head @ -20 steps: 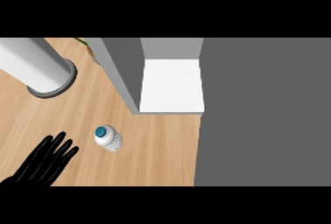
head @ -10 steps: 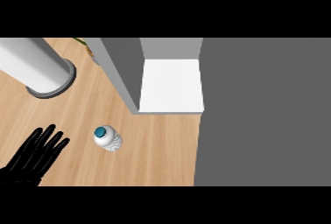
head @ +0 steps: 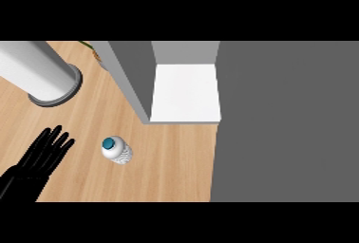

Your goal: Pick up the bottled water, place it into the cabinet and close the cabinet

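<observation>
The left hand (head: 43, 154), fingers straight and holding nothing, has moved forward and a little left, beside the bottled water (head: 116, 150), which stands untouched on the counter (head: 168, 161) near the open cabinet (head: 186, 92); the pick-up, seemingly, hasn't begun.

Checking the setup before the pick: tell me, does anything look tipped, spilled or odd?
Nothing stands out. The bottled water stands upright on the wooden counter, cap on, no spill, beside the open left hand. The cabinet is open.
</observation>
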You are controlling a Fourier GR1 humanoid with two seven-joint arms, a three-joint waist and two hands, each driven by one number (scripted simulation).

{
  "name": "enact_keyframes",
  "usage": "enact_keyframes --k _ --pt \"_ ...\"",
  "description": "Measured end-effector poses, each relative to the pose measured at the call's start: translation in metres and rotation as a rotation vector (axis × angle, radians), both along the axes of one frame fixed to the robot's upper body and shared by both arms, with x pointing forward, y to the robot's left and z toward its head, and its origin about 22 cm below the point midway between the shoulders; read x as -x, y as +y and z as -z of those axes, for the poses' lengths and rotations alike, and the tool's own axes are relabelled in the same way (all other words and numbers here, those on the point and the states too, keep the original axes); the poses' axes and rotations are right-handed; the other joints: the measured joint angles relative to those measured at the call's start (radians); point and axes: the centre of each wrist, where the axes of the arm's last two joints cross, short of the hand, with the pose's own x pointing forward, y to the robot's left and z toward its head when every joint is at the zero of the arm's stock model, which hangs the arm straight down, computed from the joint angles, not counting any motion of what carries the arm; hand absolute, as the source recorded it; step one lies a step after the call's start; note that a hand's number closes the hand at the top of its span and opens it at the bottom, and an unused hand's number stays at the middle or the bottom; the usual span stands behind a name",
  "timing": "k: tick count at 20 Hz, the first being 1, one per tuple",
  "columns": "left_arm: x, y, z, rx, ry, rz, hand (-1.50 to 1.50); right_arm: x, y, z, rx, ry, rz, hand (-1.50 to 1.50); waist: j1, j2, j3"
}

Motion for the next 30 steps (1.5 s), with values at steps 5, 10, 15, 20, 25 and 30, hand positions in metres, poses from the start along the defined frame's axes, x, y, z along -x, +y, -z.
enact_keyframes --k 5,10,15,20,25,30 --pt "-0.018 0.008 0.023 -0.047 0.000 -0.007 -1.50 0.007 -0.002 -0.003 0.001 0.003 -0.004 -1.50 -0.003 0.000 0.000" --pt "-0.035 0.007 0.043 -0.074 0.023 -0.003 -1.50 0.012 -0.003 -0.001 -0.007 -0.007 -0.011 -1.50 -0.004 0.000 0.000" --pt "-0.050 0.005 0.065 -0.081 0.061 0.002 -1.50 0.015 0.000 0.000 -0.010 -0.015 -0.006 -1.50 -0.005 0.000 0.000" --pt "-0.063 0.007 0.091 -0.069 0.116 -0.014 -1.50 0.020 0.001 0.000 -0.009 -0.017 -0.011 -1.50 -0.007 0.001 0.000" --pt "-0.075 0.009 0.116 -0.037 0.164 -0.014 -1.50 0.016 0.003 0.002 -0.014 -0.011 -0.016 -1.50 -0.009 0.002 -0.001" --pt "-0.083 0.008 0.135 0.004 0.208 -0.005 -1.50 0.022 -0.001 0.004 -0.017 -0.006 -0.020 -1.50 -0.011 0.003 -0.001"
